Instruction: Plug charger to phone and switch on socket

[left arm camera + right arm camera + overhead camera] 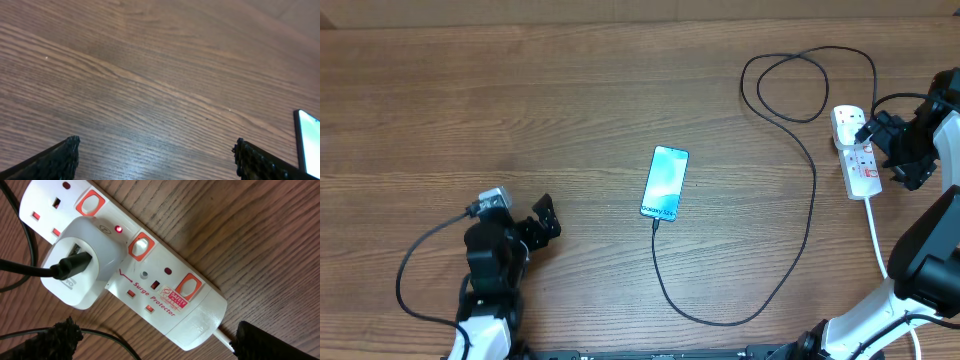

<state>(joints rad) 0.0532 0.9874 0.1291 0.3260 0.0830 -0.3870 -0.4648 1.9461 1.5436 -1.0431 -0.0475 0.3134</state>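
Note:
The phone (665,181) lies mid-table with its light blue screen lit; its edge shows in the left wrist view (307,142). The black charger cable (790,260) runs from the phone's near end, loops right and back, to a white adapter (82,262) plugged into the white power strip (857,155). In the right wrist view the strip (165,297) shows red switches and a small red light lit next to the adapter. My right gripper (155,340) is open, just above the middle of the strip. My left gripper (157,160) is open and empty over bare wood, left of the phone.
The strip's thick white cord (876,235) runs toward the table's near edge beside my right arm. The charger cable makes a loop (800,85) at the back right. The tabletop is brown wood.

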